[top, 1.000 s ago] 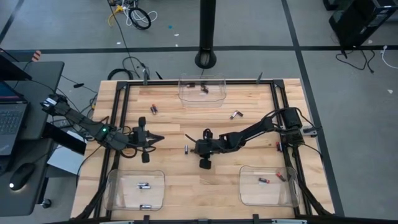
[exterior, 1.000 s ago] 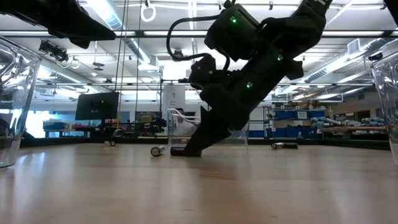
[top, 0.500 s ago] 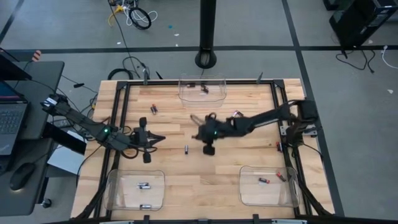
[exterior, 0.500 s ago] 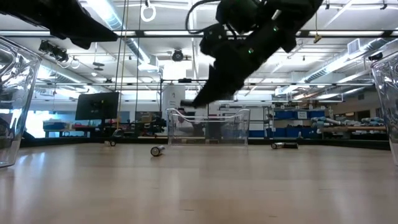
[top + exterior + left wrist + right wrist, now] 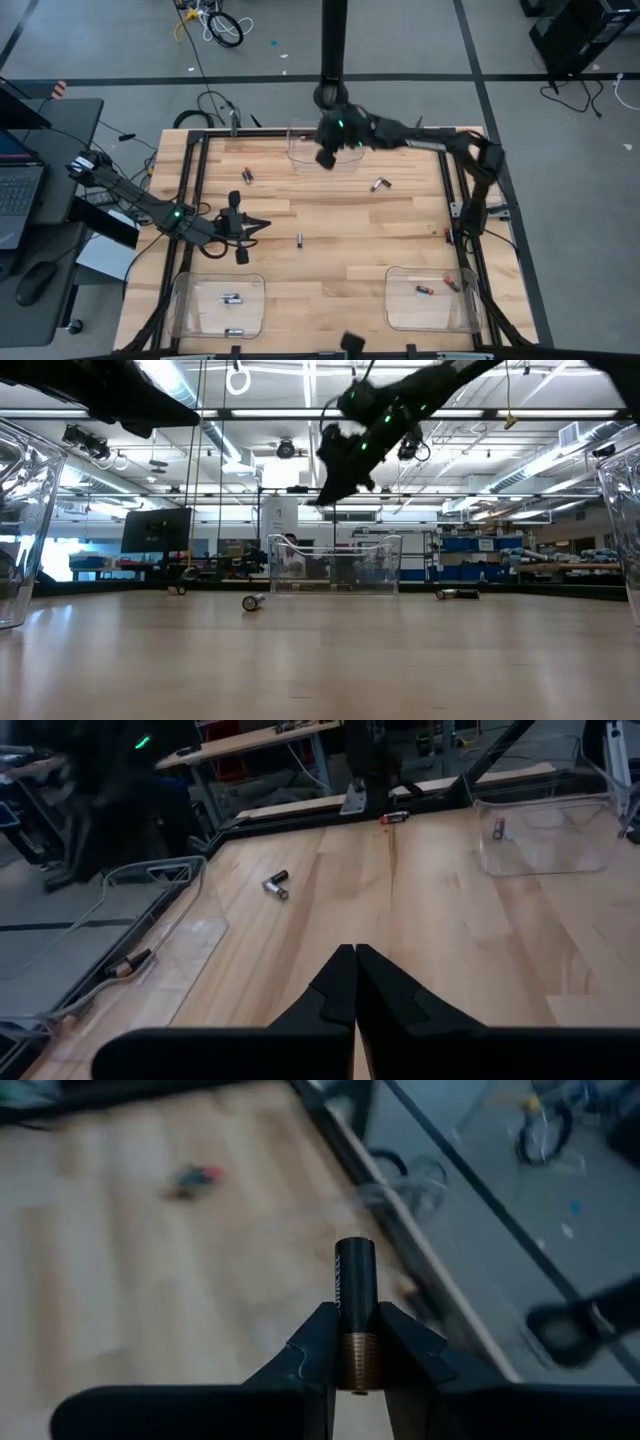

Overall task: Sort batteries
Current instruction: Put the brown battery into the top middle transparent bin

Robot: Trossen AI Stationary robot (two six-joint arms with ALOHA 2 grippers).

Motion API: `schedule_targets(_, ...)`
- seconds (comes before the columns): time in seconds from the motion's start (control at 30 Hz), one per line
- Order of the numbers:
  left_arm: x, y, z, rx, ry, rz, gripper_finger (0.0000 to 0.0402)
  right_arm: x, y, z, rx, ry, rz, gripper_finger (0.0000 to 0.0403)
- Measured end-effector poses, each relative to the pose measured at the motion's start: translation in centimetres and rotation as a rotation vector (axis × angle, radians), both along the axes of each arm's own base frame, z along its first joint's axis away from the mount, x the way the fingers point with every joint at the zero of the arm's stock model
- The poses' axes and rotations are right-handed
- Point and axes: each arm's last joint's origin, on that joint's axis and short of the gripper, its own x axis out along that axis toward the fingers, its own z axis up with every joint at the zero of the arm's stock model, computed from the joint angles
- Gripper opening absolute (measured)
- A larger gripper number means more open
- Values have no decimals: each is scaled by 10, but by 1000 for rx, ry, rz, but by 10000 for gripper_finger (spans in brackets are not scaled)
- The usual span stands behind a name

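Note:
My right gripper [image 5: 322, 148] hangs high over the clear bin [image 5: 325, 145] at the table's far edge, shut on a black battery with a copper end [image 5: 354, 1295]. In the low view it [image 5: 325, 495] is well above that bin [image 5: 335, 565]. My left gripper [image 5: 262, 222] is shut with nothing in it, above the table's left middle; its closed fingertips [image 5: 355, 960] show in the left wrist view. Loose batteries lie on their sides on the wood [image 5: 247, 174], [image 5: 378, 184], [image 5: 299, 238]. My right gripper pinches the battery's copper end [image 5: 357, 1358] between its two fingers. The black end [image 5: 354, 1250] sticks out forward past the fingertips, along the line of the fingers. The battery is lifted clear, and the fingers slant down toward the table's far left.
A clear bin [image 5: 217, 305] at the near left holds three batteries, and another [image 5: 430, 298] at the near right holds two. One more battery [image 5: 447, 235] lies by the right frame rail. A black frame [image 5: 440, 160] runs round the table.
My right gripper has risen from the table's middle with the battery and swung fast toward the far edge, ending high over the far bin. The battery that lay beside it on the wood has stayed in place.

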Motion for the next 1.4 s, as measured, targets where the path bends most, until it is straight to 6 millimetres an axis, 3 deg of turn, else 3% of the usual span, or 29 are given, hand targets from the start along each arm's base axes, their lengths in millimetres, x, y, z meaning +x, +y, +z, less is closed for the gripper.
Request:
schedule_targets(0.17,0,0,0,14,5,-2,11,16,-47,-26,112,93,-26,61)
schedule_targets(0.4,1,1,0,16,2,2,11,25,-79,-72,241,242,-75,61)
schedule_targets(0.6,1,1,0,14,1,3,11,22,-88,-98,294,293,-86,61)
schedule_targets(1.2,1,1,2,4,-14,3,11,14,-95,-113,371,335,-116,74)
schedule_targets(1.4,1,1,2,5,-14,3,11,13,-95,-107,357,333,-125,104)
